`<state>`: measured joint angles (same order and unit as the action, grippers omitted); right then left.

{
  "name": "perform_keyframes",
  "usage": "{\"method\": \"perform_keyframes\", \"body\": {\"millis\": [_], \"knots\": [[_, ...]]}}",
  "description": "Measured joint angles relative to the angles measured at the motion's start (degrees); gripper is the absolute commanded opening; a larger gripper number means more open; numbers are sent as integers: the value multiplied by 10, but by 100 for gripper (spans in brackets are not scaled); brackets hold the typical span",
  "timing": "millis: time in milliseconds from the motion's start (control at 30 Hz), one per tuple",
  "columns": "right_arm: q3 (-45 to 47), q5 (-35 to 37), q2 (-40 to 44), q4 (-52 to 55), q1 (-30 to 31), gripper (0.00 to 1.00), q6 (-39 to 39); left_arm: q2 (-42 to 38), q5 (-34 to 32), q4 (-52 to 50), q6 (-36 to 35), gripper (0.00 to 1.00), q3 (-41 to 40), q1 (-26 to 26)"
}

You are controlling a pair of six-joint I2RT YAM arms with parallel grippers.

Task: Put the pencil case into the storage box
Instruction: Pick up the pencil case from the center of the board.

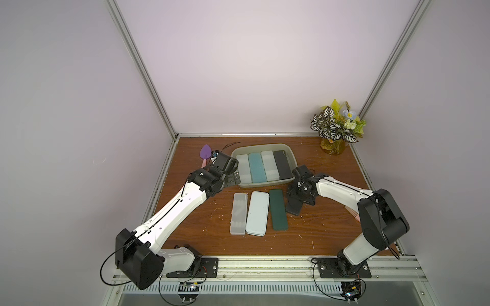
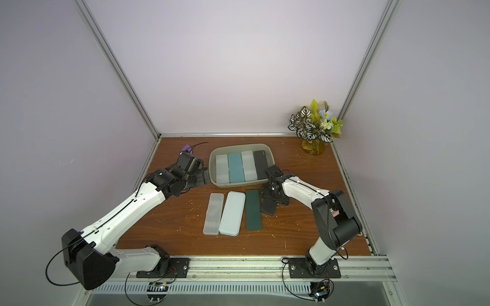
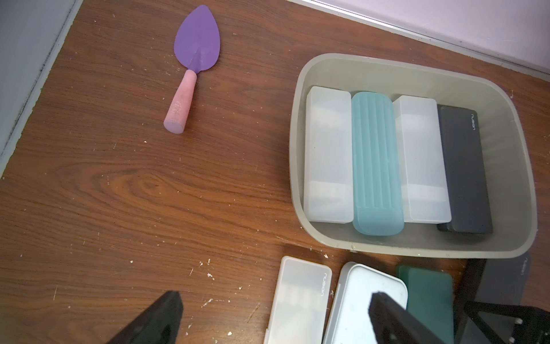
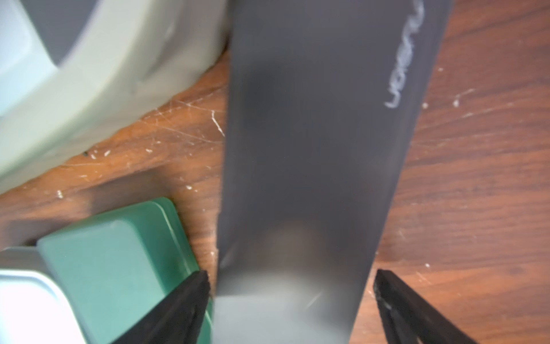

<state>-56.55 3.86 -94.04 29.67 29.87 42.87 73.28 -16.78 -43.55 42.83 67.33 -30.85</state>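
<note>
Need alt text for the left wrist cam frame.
A grey-green storage box holds four pencil cases side by side: frosted, teal, frosted, dark grey. A purple trowel lies on the wooden table beside it, more cases lie outside the box, and the open left claw is empty.

arms [image 1: 169, 212]: white shells | joints [image 1: 138, 262]: black (bulky housings) | fingers [image 3: 160, 318]: black

Four pencil cases [image 1: 256, 167] are lying abreast in the storage box [image 1: 261, 145] at my twelve o'clock, more lying on the table [image 1: 331, 212] just before it. The trowel [image 1: 205, 153] is sitting at its ten, the plant [image 1: 335, 127] at two.
</note>
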Motion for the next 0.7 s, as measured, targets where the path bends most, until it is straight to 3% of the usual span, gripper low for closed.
{"method": "perform_keyframes", "body": {"millis": [267,533,700], "knots": [[-3,12,-18,12,3,94,1,0,0,0,-1,98,0,2],[0,20,-16,12,3,76,10,0,0,0,-2,98,0,2],[21,21,3,9,3,69,13,0,0,0,-4,98,0,2]]}}
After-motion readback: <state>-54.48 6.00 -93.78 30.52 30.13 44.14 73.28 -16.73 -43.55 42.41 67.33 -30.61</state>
